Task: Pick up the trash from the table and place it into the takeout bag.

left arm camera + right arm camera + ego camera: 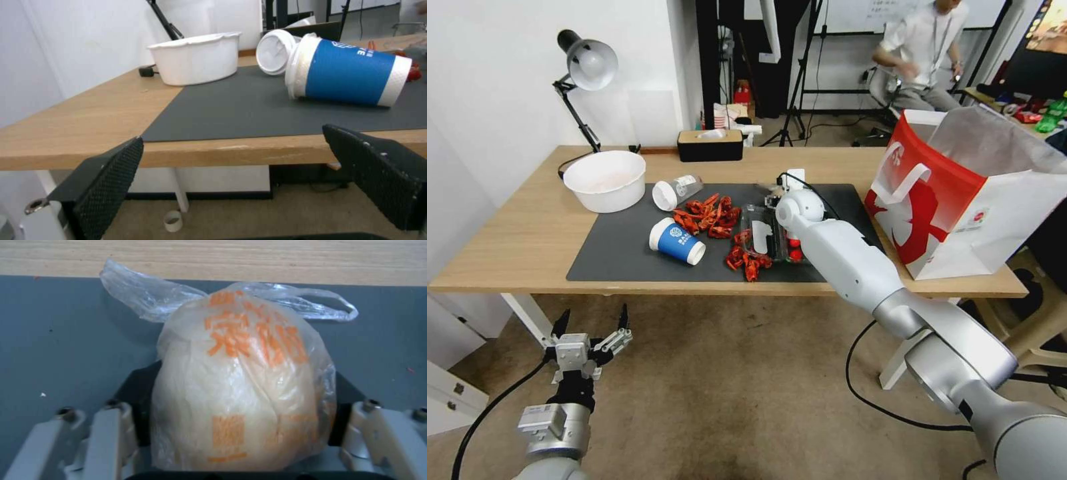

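A pale bun in clear wrap with orange print lies on the dark mat. My right gripper is closing on it, a pad at each side. In the head view my right arm reaches over the table and hides that gripper. A blue paper cup lies on its side on the mat, and a clear white-lidded cup lies behind it. The red-and-white takeout bag stands open at the table's right end. My left gripper is held open in front of the table's front edge.
A white bowl sits at the mat's back left corner. Red scraps and a clear plastic tray lie mid-mat. A black tissue box and a desk lamp stand along the far edge.
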### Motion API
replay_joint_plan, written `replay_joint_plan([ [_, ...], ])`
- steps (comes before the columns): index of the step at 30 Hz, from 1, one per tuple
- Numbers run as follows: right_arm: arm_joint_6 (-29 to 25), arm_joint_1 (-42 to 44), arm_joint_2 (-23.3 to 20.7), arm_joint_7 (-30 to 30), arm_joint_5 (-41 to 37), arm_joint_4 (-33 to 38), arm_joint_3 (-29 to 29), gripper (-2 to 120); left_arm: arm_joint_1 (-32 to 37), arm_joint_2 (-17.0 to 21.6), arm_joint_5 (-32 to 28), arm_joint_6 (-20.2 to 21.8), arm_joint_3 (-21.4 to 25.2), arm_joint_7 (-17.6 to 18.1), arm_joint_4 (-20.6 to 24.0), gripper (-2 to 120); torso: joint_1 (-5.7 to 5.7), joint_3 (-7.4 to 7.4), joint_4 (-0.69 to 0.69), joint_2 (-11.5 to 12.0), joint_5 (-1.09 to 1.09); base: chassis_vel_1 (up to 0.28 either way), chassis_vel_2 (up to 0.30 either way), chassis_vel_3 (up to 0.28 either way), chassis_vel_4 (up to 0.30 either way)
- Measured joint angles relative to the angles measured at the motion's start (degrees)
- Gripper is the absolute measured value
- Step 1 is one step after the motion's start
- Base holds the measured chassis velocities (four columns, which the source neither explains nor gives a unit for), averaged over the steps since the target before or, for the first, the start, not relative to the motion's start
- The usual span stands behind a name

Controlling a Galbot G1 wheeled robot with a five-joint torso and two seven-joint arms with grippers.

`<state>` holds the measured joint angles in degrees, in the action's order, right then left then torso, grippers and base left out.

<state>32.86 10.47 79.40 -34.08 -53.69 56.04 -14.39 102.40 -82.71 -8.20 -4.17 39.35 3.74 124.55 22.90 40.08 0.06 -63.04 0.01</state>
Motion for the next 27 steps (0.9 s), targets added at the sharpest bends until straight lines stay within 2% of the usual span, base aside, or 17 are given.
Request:
replay_joint_plan([
  [6, 0.04, 0.13, -1.43, -0.77, -1.04, 1.56, 0.13, 43, -0.02, 0.04, 0.00, 0.00, -0.01, 0.02, -0.02, 100, 0.01, 0.03, -0.10, 0.01, -0.01, 0.000, 0.000, 0.000, 0.000],
  [8, 0.07, 0.14, -1.59, -0.87, -1.14, 1.77, 0.14, 41, -0.03, 0.04, 0.00, -0.01, -0.01, 0.02, -0.02, 100, 0.01, 0.03, -0.11, 0.02, -0.01, 0.000, 0.000, 0.000, 0.000],
  [17, 0.41, 0.62, -3.03, -0.83, -1.34, 5.12, 1.37, 16, 0.26, 0.05, 0.18, -0.03, -0.03, 0.08, 0.17, 100, 0.02, 0.03, -0.07, 0.02, -0.01, 0.000, 0.000, 0.000, 0.000],
  [20, -1.06, 0.52, -3.30, 0.13, -0.86, 5.48, 1.47, 11, 0.42, -0.01, 0.19, -0.09, 0.01, 0.11, 0.18, 100, 0.02, 0.04, -0.07, 0.02, -0.01, 0.000, 0.000, 0.000, 0.000],
  [27, -4.65, 0.71, -4.22, 3.04, 1.78, 8.52, 2.44, 10, 0.29, 0.00, 0.18, -0.19, 0.11, 0.15, 0.18, 100, 0.03, 0.03, -0.06, 0.02, -0.01, 0.000, 0.000, 0.000, 0.000],
])
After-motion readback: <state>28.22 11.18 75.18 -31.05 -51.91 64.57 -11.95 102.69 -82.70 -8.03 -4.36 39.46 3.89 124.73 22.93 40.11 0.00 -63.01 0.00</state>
